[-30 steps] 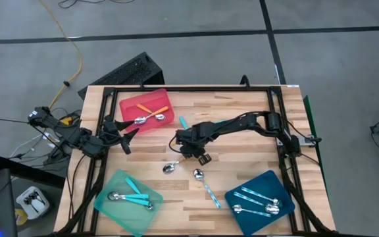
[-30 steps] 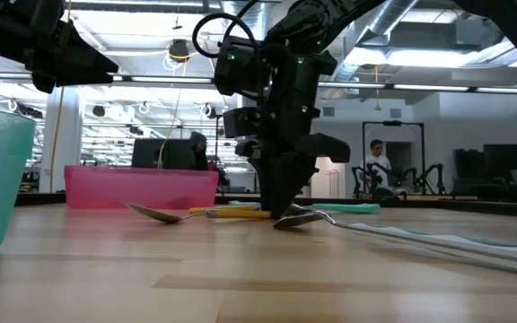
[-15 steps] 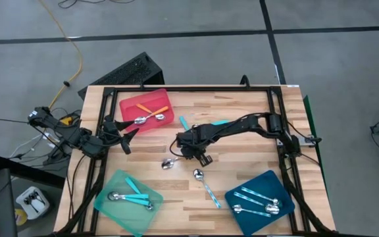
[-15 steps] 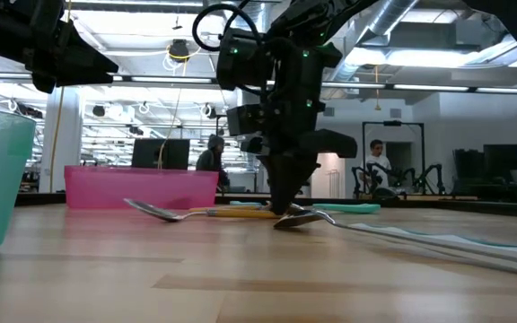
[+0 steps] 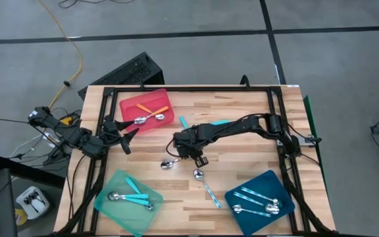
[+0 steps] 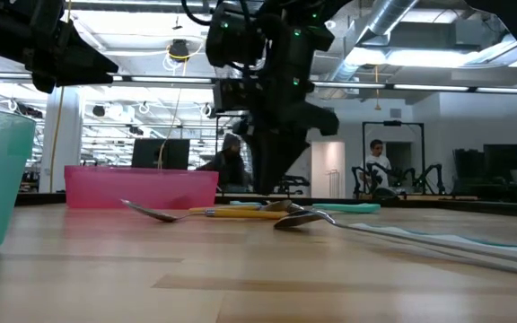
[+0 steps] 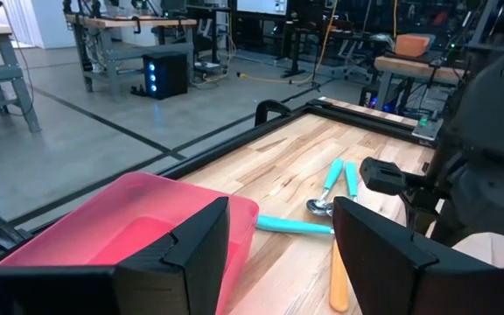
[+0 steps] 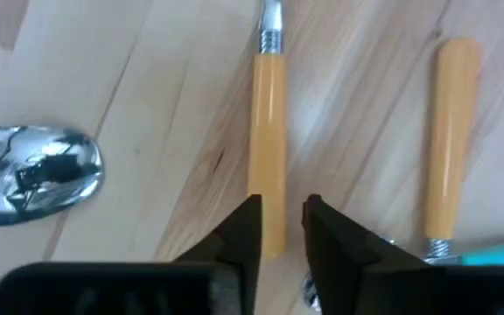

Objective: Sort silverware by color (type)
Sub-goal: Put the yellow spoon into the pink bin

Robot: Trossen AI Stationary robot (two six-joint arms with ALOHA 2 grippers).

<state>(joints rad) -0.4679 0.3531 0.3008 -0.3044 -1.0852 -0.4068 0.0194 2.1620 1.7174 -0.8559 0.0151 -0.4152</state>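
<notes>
- The orange-handled spoon [image 8: 268, 131] lies flat on the wooden table [image 5: 242, 164], a little way in front of the red tray [image 5: 127, 105] and well clear of its rim. A second orange handle [image 8: 449, 131] lies just beside it, nearly parallel.
- The right gripper [image 5: 191, 153] hovers right over the first handle's end. Its jaws stand a narrow gap apart and grasp nothing; in the low view the spoon rests on the wood.
- Risk: the handle seems to sit close to one jaw rather than in the middle of the gap, so a closing pinch could press it down or flick it aside instead of catching it.
- Risk: the handle is a thin, smooth, round rod, likely to roll or pivot under a glancing touch. The heavy metal bowl at the far end could make it swing if it is lifted by the tip.
- Risk: the neighbouring orange handle is close enough to be nudged or pinched along with it.
- A turquoise spoon [image 5: 183, 122] lies just beside the red tray, and a pale patterned spoon [image 5: 206, 187] lies farther from it. Either could be knocked on the carry.
- The red tray is shallow, glossy plastic with a low rim and already holds orange spoons.
- The left gripper [image 5: 129, 135] waits at the red tray's near corner, jaws spread and empty.
</notes>
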